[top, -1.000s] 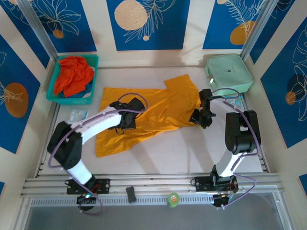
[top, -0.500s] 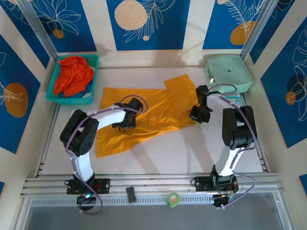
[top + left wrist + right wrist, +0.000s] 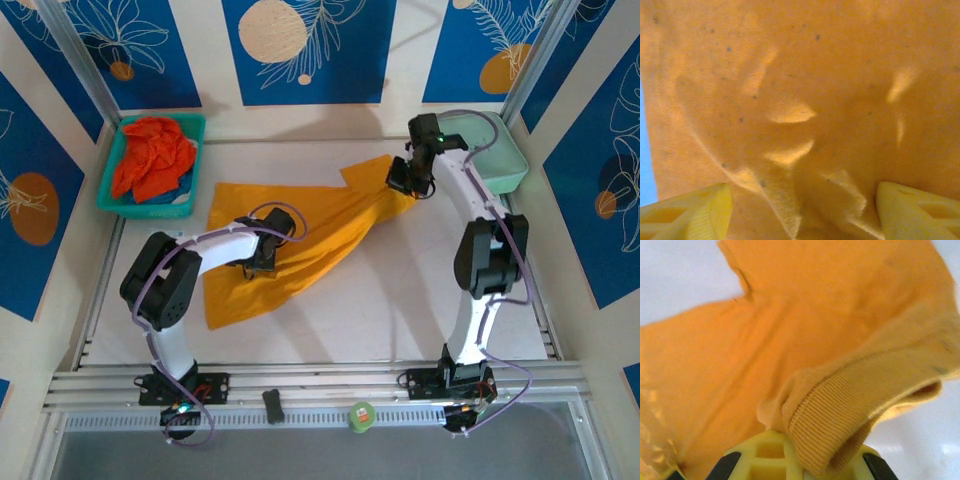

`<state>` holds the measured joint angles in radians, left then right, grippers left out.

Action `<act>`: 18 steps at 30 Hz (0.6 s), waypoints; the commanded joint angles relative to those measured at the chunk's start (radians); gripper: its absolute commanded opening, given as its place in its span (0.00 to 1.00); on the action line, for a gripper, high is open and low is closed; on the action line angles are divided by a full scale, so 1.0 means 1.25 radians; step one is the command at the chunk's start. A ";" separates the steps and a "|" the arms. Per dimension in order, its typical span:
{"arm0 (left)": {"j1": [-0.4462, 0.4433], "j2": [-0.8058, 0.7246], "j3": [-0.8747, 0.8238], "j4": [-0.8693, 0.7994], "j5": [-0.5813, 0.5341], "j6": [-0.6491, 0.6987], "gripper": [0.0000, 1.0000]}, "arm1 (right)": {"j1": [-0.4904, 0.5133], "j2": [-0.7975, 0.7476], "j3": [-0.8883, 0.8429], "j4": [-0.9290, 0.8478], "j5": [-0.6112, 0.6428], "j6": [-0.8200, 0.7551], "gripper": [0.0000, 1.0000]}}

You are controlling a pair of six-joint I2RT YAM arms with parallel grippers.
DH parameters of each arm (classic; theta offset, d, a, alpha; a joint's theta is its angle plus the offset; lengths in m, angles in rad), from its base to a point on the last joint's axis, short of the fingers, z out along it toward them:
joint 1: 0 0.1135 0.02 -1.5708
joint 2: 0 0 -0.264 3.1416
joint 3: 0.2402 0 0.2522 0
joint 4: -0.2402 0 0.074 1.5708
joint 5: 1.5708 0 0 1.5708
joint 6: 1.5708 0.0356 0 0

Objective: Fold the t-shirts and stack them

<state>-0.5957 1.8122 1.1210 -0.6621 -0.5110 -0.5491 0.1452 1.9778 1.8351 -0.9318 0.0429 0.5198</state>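
At the far left of the worktop [image 3: 400,300], the red-orange t-shirt [image 3: 150,160] lies heaped in the teal basket [image 3: 112,202], well clear. The left claw [image 3: 262,253], spread wide, presses the yellow-orange t-shirt [image 3: 335,228] down mid-worktop. The right claw [image 3: 399,181] pinches its ribbed collar [image 3: 840,415], raised. Best to carry it leftward, low and taut, away from the mint case [image 3: 495,150] just behind.

Walled on three sides by cream panels [image 3: 300,50] printed with deep-blue blocks, white leaf outlines and orange and cream discs. Framed at both back corners by slanting aluminium posts [image 3: 75,60]. Floored with a white table top [image 3: 380,310], evenly and brightly lit from above, with soft shadows only. Edged along the near side by slotted metal rails [image 3: 320,385], with a dull grey surface [image 3: 320,450] just below.
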 commanded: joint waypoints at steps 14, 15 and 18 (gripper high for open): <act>0.000 -0.057 0.049 -0.154 -0.131 -0.001 0.75 | 0.024 0.345 0.357 -0.034 -0.213 0.048 0.40; -0.001 -0.068 0.049 -0.160 -0.132 -0.002 0.75 | 0.025 0.318 0.333 -0.027 -0.202 0.047 0.45; -0.005 -0.103 0.052 -0.173 -0.129 -0.002 0.77 | 0.027 0.226 0.238 -0.002 -0.160 0.040 0.53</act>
<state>-0.5961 1.7432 1.1576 -0.8188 -0.6380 -0.5442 0.1703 2.4027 2.1887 -0.9424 -0.1696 0.5709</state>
